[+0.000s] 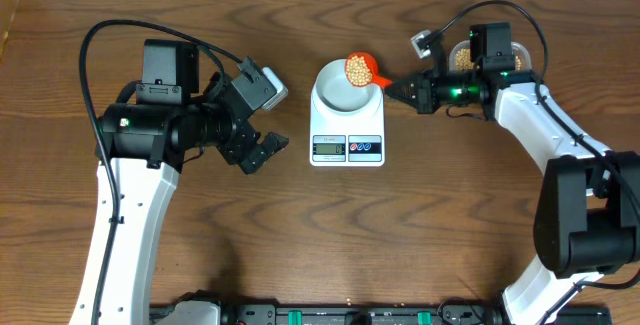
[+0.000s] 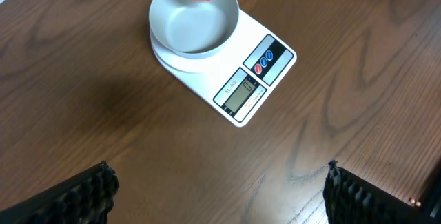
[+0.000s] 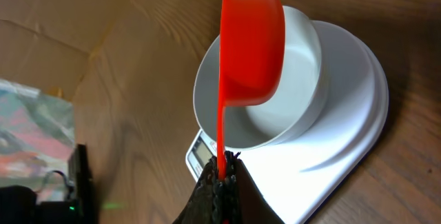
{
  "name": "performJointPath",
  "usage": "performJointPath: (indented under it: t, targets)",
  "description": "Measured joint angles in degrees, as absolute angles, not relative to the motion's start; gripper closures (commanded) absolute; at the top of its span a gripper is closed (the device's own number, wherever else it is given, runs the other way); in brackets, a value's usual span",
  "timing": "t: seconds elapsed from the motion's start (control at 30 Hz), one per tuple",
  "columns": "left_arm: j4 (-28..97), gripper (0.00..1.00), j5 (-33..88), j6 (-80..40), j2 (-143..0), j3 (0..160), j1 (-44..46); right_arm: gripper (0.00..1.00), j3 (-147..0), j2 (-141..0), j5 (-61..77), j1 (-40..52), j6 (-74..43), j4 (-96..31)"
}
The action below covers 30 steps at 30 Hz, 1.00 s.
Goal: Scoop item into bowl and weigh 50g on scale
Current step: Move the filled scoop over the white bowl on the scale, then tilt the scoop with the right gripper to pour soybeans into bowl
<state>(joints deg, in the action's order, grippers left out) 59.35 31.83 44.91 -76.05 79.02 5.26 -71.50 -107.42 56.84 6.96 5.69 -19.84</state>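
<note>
The right gripper [image 1: 393, 87] is clamped on the handle of an orange plastic scoop [image 1: 362, 68] heaped with small tan-yellow beans [image 1: 355, 65]. The handle runs leftward from the jaws, with the cup over the upper-right rim of the small white round bowl [image 1: 338, 89] – apparently empty – which sits on the flat white kitchen scale [image 1: 347, 130] at frame centre. The left gripper [image 1: 262, 153], left of the scale, is spread wide and holds nothing. The scale's display reads 0.

Heap of small round tan-yellow beans [image 1: 358, 66] in an orange plastic scoop [image 1: 372, 63] over the far right rim of a small round white bowl [image 1: 338, 91]. Bowl empty, upright, on a flat white rectangular kitchen scale [image 1: 347, 125], display facing the near edge.
</note>
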Motion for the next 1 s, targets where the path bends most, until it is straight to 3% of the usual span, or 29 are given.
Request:
performJointPath:
  t: [1.0]
  targets:
    - [59.4,0.02,31.8,44.9,-76.1,79.0,5.3,0.99,-71.5,-107.4,46.5,9.8,18.6,-19.8]
